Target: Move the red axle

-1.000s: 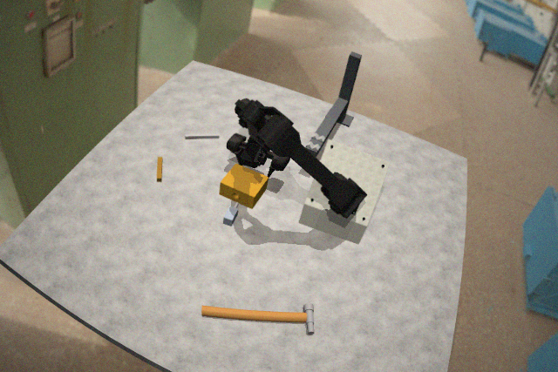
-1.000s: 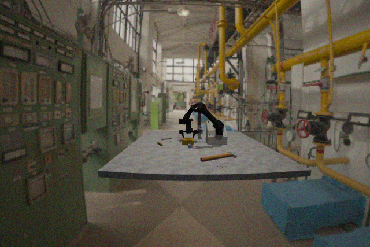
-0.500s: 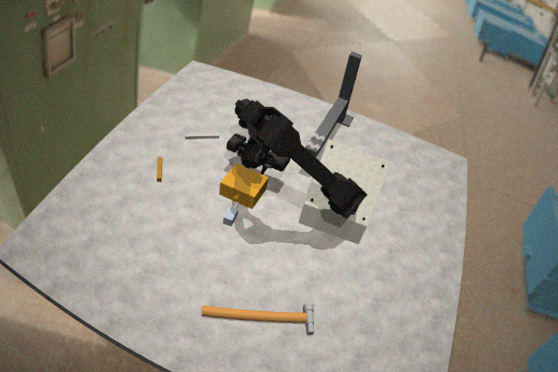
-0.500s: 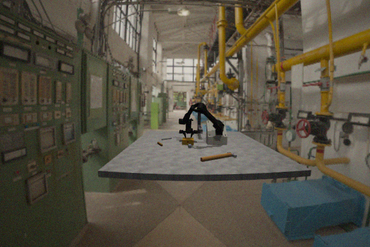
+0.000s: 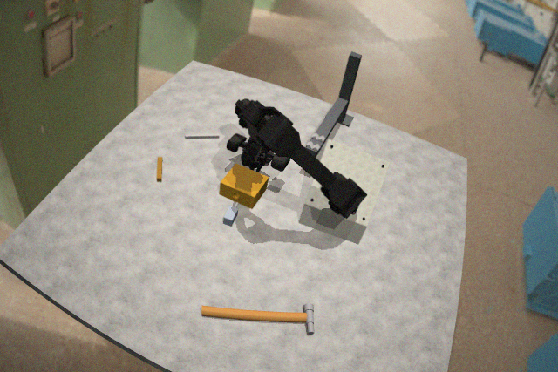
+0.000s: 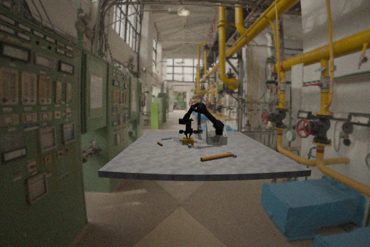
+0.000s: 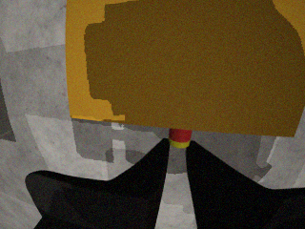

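Observation:
The beam, a yellow-orange block (image 5: 257, 192) (image 6: 185, 142) (image 7: 191, 72), sits on the table under the arm's shadow. The red axle (image 7: 180, 135) sticks out of one side of it, with a yellow end; the rest is hidden inside. My gripper (image 5: 258, 168) (image 6: 188, 136) (image 7: 177, 145) is shut on that protruding end, its fingertips close beside the beam's face. The grey bracket (image 5: 330, 120) (image 6: 199, 120) stands behind the arm with a tall dark post (image 5: 350, 76). Its notched V-blocks (image 5: 315, 141) are at the near end and hold no visible axle.
A light blue block (image 5: 230, 215) (image 6: 189, 146) lies close in front of the beam. The arm's base stands on a pale box (image 5: 373, 179) (image 6: 216, 140). A hammer (image 5: 256, 314) (image 6: 216, 157) lies nearer the front. An orange bar (image 5: 159, 170) and a thin grey rod (image 5: 201, 137) lie left.

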Robot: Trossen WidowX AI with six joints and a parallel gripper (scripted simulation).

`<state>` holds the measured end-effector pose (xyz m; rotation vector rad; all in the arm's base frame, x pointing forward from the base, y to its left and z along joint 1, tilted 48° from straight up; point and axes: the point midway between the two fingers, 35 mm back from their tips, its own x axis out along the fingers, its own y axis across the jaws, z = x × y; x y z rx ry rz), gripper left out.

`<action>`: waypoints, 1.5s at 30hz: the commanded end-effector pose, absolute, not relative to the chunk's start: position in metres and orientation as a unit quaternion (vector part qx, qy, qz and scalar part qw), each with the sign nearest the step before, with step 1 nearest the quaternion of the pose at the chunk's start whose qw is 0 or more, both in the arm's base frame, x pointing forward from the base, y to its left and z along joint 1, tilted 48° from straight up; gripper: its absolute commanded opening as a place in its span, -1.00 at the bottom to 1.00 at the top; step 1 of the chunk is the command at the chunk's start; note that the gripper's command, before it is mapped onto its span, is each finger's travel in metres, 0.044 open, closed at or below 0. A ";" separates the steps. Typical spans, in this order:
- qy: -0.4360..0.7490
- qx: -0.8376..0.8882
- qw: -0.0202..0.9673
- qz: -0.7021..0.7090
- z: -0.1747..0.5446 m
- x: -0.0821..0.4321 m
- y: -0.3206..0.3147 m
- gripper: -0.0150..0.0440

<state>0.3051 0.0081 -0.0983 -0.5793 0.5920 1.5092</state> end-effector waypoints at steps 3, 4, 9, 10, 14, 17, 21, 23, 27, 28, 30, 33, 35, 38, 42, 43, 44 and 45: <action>0.261 -0.256 0.652 0.664 -0.103 0.306 0.003 -0.49; 0.261 -0.256 0.652 0.664 -0.104 0.307 0.002 -0.49; 0.261 -0.256 0.652 0.664 -0.110 0.307 -0.004 -0.49; 0.261 -0.257 0.652 0.664 -0.111 0.308 -0.005 -0.49; 0.262 -0.257 0.652 0.664 -0.115 0.308 -0.010 -0.49; 0.262 -0.257 0.652 0.664 -0.119 0.308 -0.013 -0.49; 0.262 -0.257 0.652 0.663 -0.124 0.309 -0.018 -0.49; 0.262 -0.257 0.652 0.663 -0.126 0.309 -0.020 -0.49; 0.262 -0.257 0.652 0.663 -0.131 0.309 -0.025 -0.49; 0.263 -0.257 0.652 0.663 -0.132 0.309 -0.026 -0.49; 0.263 -0.257 0.652 0.663 -0.135 0.309 -0.028 -0.49; 0.263 -0.257 0.652 0.663 -0.138 0.308 -0.032 -0.49; 0.263 -0.257 0.652 0.663 -0.141 0.308 -0.034 -0.49; 0.263 -0.257 0.652 0.663 -0.144 0.308 -0.037 -0.49; 0.262 -0.256 0.652 0.663 -0.149 0.307 -0.042 -0.49; 0.262 -0.256 0.652 0.663 -0.150 0.307 -0.043 -0.49; 0.262 -0.256 0.652 0.663 -0.152 0.307 -0.044 -0.49; 0.262 -0.256 0.652 0.663 -0.153 0.307 -0.045 -0.49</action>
